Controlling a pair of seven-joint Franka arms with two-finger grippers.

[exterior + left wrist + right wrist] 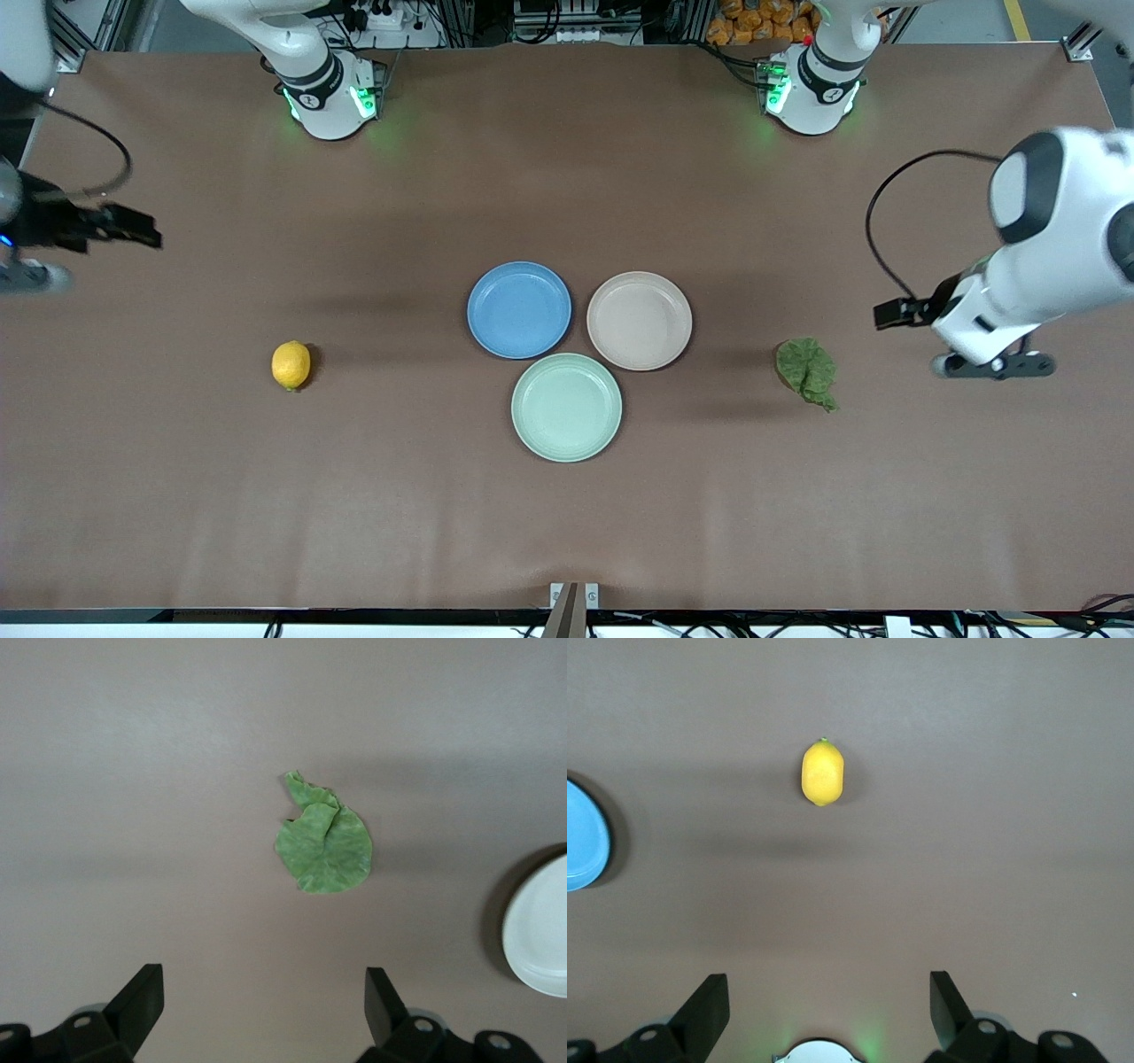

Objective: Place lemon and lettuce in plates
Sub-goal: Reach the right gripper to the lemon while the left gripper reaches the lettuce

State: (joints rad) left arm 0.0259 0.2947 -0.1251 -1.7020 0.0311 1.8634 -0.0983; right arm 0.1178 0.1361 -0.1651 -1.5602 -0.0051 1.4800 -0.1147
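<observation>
Both sets of jaws stand open and empty, as each wrist view shows two fingers spread wide with nothing held between them.

Right gripper [133, 232]: held in the air over the right arm's end of the table, holding nothing. Its wrist view shows its gripper [824, 1014] above the brown table [177, 496].

Lemon [291, 364]: lying on the table toward the right arm's end, well apart from the plates and touched by nothing. It also shows in the right wrist view [822, 773].

Blue plate [519, 309]: at the table's middle, empty, just beside the beige-pink plate.

Mint-green plate [566, 407]: empty, nearer to the front camera than the other two and close against both.

Beige-pink plate [639, 320]: empty, toward the left arm's end of the group.

Lettuce [807, 370]: a crumpled green leaf flat on the table between the plates and the left gripper, in no plate. It also shows in the left wrist view [322, 843].

Left gripper [904, 312]: held over the left arm's end of the table, near the lettuce but not over it, holding nothing. It appears in its own wrist view [264, 1014].
</observation>
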